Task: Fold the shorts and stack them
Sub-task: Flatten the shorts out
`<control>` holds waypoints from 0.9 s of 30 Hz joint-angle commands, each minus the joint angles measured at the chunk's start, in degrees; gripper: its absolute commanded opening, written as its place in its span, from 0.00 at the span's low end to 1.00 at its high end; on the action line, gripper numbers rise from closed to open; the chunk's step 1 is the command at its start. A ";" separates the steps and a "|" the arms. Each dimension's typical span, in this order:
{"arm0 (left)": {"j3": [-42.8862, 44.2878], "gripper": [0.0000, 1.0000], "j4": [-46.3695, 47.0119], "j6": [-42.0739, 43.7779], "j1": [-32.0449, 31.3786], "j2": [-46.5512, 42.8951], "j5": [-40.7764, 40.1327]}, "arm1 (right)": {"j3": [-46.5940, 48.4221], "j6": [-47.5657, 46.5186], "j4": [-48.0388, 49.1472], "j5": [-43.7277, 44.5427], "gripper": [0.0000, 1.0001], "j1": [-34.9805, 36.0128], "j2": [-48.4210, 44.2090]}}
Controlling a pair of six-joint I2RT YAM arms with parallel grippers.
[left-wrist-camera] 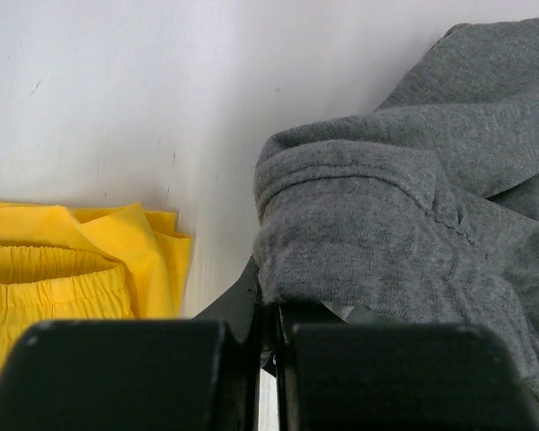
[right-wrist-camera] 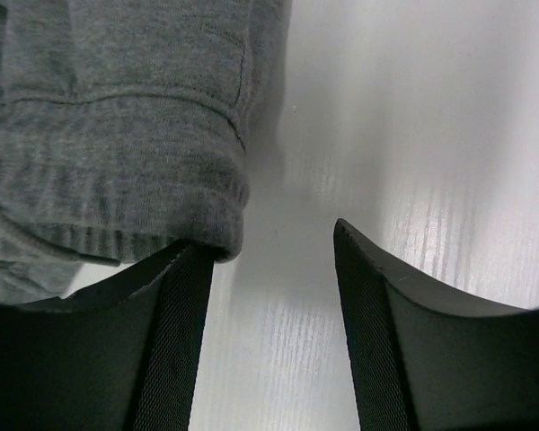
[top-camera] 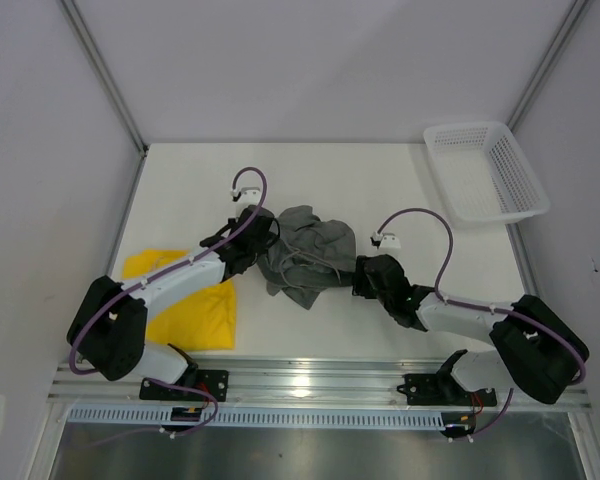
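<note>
The grey-green shorts [top-camera: 305, 255] lie crumpled mid-table. Folded flat at the near left are the yellow shorts [top-camera: 195, 310], partly under my left arm. My left gripper [top-camera: 252, 250] is at the grey pair's left edge, shut on a fold of it. In the left wrist view the grey cloth [left-wrist-camera: 413, 224] bunches right at the closed gripper [left-wrist-camera: 269, 310], with the yellow shorts [left-wrist-camera: 63, 269] to the left. My right gripper [top-camera: 365, 275] sits at the grey pair's right edge. Its wrist view shows the gripper [right-wrist-camera: 269, 238] open over bare table, a ribbed corner of the grey shorts [right-wrist-camera: 117, 135] lying against the left finger [right-wrist-camera: 175, 332].
A white mesh basket [top-camera: 485, 170] stands at the back right corner, hanging slightly over the table's right edge. White walls enclose the table [top-camera: 380, 180] at the back and on both sides. A metal rail [top-camera: 320, 380] runs along the near edge by the arm bases.
</note>
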 commanded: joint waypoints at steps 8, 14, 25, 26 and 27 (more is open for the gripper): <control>2.76 0.00 0.51 1.28 0.55 0.33 1.74 | 5.79 -1.08 10.65 8.49 0.47 1.36 7.39; 3.20 0.00 0.24 1.46 0.64 0.33 2.18 | 11.14 -3.01 10.04 10.51 0.20 1.45 11.25; 13.82 0.00 -14.32 2.77 6.17 -4.76 3.32 | 26.44 -4.50 -18.51 6.93 0.00 -10.84 2.22; 14.70 0.00 -15.48 2.95 6.44 -5.99 3.58 | 27.85 -5.47 -20.36 3.86 0.00 -12.07 1.51; 15.84 0.00 -16.53 2.95 6.53 -6.52 3.84 | 29.51 -6.44 -24.55 3.05 0.00 -13.57 0.63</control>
